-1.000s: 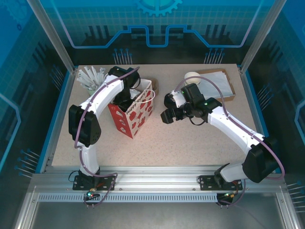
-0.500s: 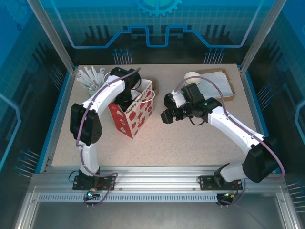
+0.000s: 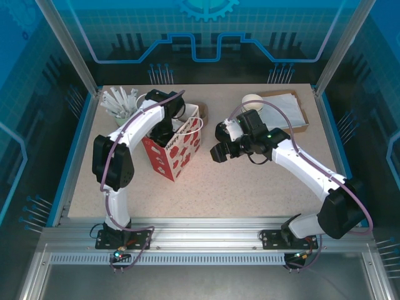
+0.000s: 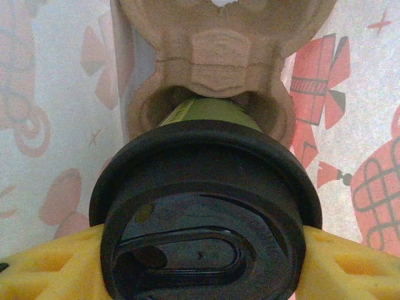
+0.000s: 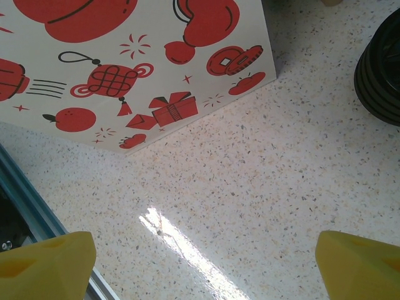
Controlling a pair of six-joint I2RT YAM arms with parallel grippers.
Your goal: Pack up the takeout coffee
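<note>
Pinched tight by the left end effector (image 4: pixel 203 256): the olive-green paper cup with round black plastic lid (image 4: pixel 206 187)!
It sits between the yellow fingers (image 4: pixel 44 269), its base meeting a pocket of the brown moulded-pulp carrier (image 4: pixel 219 56) just beyond them (red-printed white paper bag (image 4: pixel 350 94) walls on both sides). The right end effector (image 5: pixel 200 269) hangs spread wide over the speckled desk (image 5: pixel 250 187).

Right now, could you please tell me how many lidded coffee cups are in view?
1. The takeout coffee is held by the left gripper inside the red-patterned bag, at a brown pulp carrier. Others may be hidden deeper in the bag.
</note>
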